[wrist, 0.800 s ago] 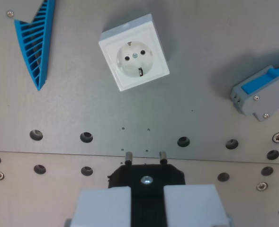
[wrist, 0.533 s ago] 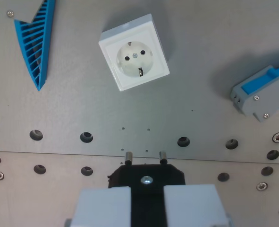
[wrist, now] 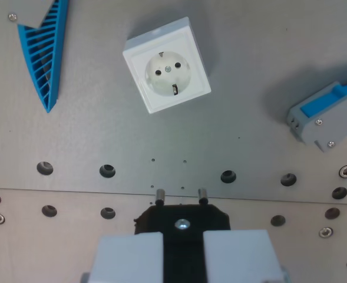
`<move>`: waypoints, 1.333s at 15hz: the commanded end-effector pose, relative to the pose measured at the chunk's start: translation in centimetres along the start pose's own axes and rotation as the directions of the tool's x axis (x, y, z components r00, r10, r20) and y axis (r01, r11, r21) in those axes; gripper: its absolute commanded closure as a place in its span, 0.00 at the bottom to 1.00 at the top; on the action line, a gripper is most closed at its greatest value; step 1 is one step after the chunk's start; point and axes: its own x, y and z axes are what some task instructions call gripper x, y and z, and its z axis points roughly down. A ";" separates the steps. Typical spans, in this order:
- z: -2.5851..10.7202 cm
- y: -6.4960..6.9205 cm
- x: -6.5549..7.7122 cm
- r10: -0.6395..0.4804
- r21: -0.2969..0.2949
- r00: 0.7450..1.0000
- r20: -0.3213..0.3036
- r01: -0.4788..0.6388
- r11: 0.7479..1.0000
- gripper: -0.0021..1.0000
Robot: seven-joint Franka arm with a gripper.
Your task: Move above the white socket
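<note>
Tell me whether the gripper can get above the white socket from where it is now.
Probably yes. The gripper, shut on a black plug, sits below the white socket in the wrist view, with only bare metal plate between them.

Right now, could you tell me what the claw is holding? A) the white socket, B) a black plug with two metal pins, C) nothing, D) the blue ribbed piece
B: the claw is clamped on the black plug, its two pins pointing toward the white socket.
</note>
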 end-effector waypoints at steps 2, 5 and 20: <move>0.6 0.0 0.0 -0.038 0.001 0.999 -0.008 0.038 0.999 1.00; 1.1 0.0 0.1 -0.056 0.000 0.998 -0.020 0.056 0.998 1.00; 5.6 -0.3 0.0 -0.172 -0.004 0.983 -0.067 0.172 0.985 1.00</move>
